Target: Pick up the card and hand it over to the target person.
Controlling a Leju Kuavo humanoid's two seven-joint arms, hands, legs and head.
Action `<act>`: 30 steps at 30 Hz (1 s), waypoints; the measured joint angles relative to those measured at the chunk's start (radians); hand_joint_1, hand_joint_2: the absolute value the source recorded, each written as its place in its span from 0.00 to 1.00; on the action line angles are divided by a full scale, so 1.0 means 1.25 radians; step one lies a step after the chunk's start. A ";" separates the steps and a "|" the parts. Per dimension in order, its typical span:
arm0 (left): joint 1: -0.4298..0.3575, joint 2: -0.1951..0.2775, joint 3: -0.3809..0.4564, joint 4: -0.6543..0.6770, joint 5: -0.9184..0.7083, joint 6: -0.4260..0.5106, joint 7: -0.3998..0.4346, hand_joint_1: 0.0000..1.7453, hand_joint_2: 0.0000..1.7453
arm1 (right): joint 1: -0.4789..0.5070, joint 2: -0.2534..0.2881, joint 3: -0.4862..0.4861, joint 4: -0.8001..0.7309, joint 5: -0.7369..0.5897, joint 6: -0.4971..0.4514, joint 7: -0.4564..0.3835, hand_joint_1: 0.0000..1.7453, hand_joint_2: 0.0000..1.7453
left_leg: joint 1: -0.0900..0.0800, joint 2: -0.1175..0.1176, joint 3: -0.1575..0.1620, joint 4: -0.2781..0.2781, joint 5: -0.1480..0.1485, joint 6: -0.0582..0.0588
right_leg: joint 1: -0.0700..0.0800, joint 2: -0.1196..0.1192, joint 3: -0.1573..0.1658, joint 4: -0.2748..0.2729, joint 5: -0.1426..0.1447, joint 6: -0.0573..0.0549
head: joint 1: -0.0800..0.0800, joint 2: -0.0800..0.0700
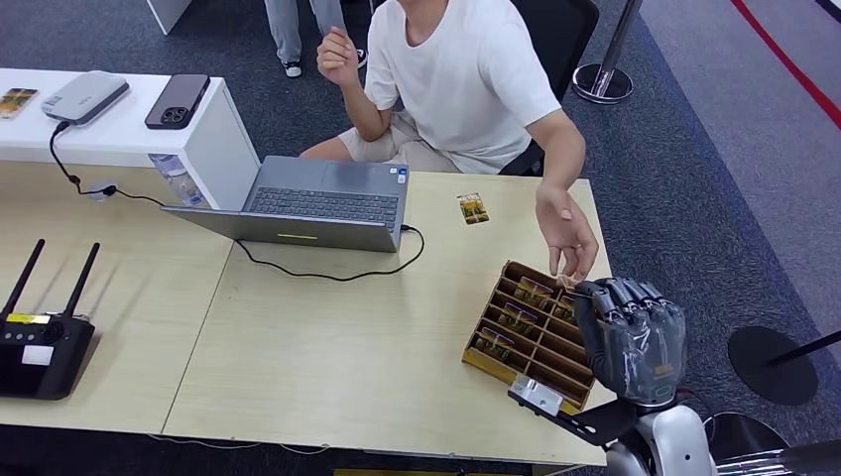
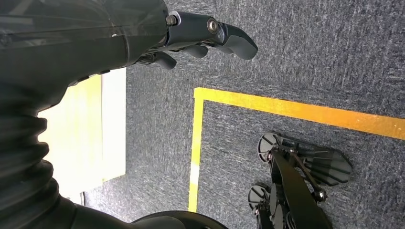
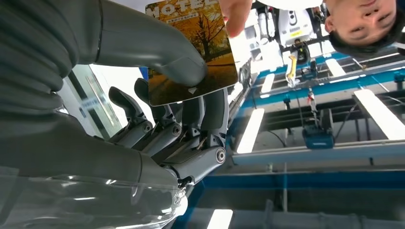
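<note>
My right hand point(image 1: 632, 337) is raised at the table's right edge, just over the wooden card tray point(image 1: 526, 355). It pinches a hotel card point(image 3: 193, 50) with an autumn-tree picture between thumb and fingers point(image 3: 210, 119). The seated person in a white shirt point(image 1: 466, 59) reaches down, and the person's hand point(image 1: 567, 236) touches the far end of the card; a fingertip point(image 3: 235, 16) rests on its edge. My left hand point(image 2: 191, 36) hangs beside my body over the carpet, fingers loosely curled around nothing.
The tray holds several more cards point(image 1: 518, 318). One loose card point(image 1: 473, 208) lies on the table near an open laptop point(image 1: 317, 203) with its cable. A router point(image 1: 40, 342) stands at the left. A phone point(image 1: 177, 100) lies on the white counter.
</note>
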 joint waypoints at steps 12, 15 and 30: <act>0.002 0.004 -0.010 -0.005 0.010 -0.002 0.008 0.00 1.00 | -0.174 -0.096 0.179 0.144 0.002 0.000 0.115 0.88 1.00 | -0.001 0.001 -0.001 0.001 0.000 0.001 | -0.001 0.001 -0.001 0.002 0.000 0.000 | 0.000 0.000; 0.003 0.005 -0.004 -0.005 0.010 -0.002 0.005 0.00 1.00 | -0.227 -0.105 0.251 0.192 0.002 0.000 0.166 0.88 1.00 | -0.001 0.002 -0.001 0.001 0.000 0.000 | -0.001 0.002 -0.002 0.002 0.000 0.000 | 0.000 0.000; 0.006 0.008 0.000 -0.006 0.008 0.009 -0.012 0.00 1.00 | -0.325 -0.092 0.402 0.298 0.002 0.000 0.277 0.00 0.00 | -0.001 -0.001 -0.001 0.001 0.000 0.000 | -0.001 0.000 -0.001 0.002 -0.001 0.000 | 0.000 0.000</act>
